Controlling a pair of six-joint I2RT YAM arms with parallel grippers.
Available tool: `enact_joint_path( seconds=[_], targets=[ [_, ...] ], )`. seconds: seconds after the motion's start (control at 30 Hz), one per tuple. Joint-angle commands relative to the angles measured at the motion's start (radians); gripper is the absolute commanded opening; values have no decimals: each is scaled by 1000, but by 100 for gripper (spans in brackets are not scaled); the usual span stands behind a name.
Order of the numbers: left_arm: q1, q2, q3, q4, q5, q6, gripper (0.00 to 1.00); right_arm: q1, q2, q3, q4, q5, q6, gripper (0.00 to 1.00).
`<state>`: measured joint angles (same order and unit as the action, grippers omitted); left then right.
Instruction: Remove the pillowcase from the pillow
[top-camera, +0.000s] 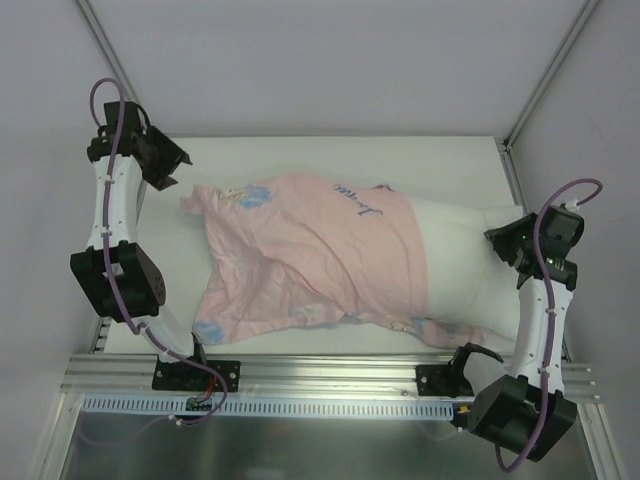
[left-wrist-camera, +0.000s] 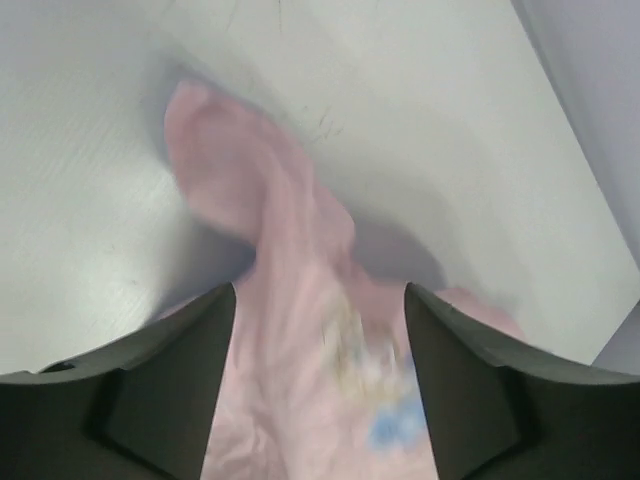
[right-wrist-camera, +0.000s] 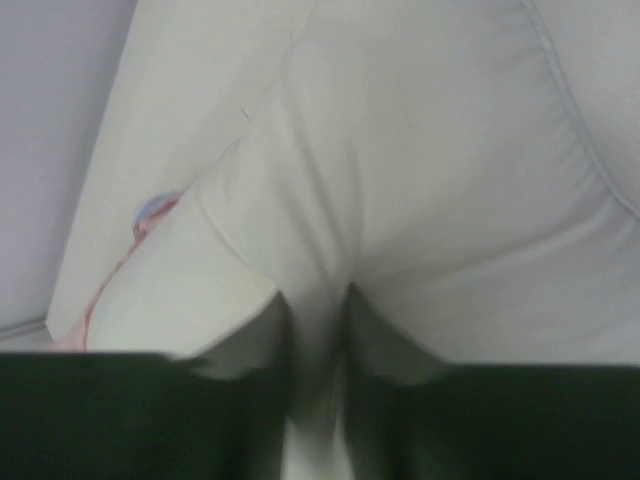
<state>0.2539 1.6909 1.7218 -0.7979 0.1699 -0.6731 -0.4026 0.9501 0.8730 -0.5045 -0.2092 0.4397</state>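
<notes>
While the pillow (top-camera: 465, 270) lies across the table (top-camera: 300, 155), long axis left to right, bare end at the right edge, the right gripper (right-wrist-camera: 318, 300) pinches it. The left gripper (left-wrist-camera: 320, 300) gapes above the pillowcase (top-camera: 310, 250) at its far-left corner.

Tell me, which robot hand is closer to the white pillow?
Right. The right gripper pinches the pillow at its bare end; the left gripper hangs open over the pink pillowcase at the other end.
</notes>
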Motion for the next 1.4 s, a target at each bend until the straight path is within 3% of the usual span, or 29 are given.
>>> enact_joint_path(
  seconds=[0.0,0.03,0.1,0.27,0.4,0.53,0.63,0.8,0.87,0.93,1.03,1.13,1.17,1.2,1.37],
  targets=[
    [-97,-45,13,-35,-157,107,73,57,-42,53,38,91,-80,37],
    [-119,-59,-4,-35,-162,116,80,71,-48,69,11,97,-107,71],
    [-171,-120,-62,-35,-173,144,84,76,-65,110,-82,94,-194,96],
    [-318,-362,-340,-34,-270,172,85,91,-186,64,-207,103,-279,96],
    [-509,-529,-566,-18,-293,171,84,108,-322,-15,-259,81,-285,96],
    [-637,-650,-758,-9,-137,142,86,136,-395,-28,-293,8,-283,96],
    [-757,-662,-830,9,-160,104,88,159,-413,-54,-318,-10,-286,96],
    [-789,-562,-895,101,-196,26,85,188,-392,-164,-250,-41,-248,96],
    [-792,-527,-924,153,-208,10,80,212,-373,-219,-203,-39,-216,96],
    [-792,-464,-932,189,-246,-31,66,229,-360,-258,-171,-32,-200,96],
    [-792,-393,-910,204,-311,-51,52,261,-318,-281,-109,-15,-173,96],
    [-791,-355,-877,212,-357,-57,26,295,-284,-302,-80,14,-162,96],
    [-791,-350,-869,212,-363,-54,9,303,-266,-305,-74,14,-160,96],
    [-791,-353,-864,210,-369,-52,1,304,-260,-305,-71,17,-159,96],
    [-772,-448,-873,210,-389,-42,0,309,-260,-296,-57,28,-160,96]
  ],
)
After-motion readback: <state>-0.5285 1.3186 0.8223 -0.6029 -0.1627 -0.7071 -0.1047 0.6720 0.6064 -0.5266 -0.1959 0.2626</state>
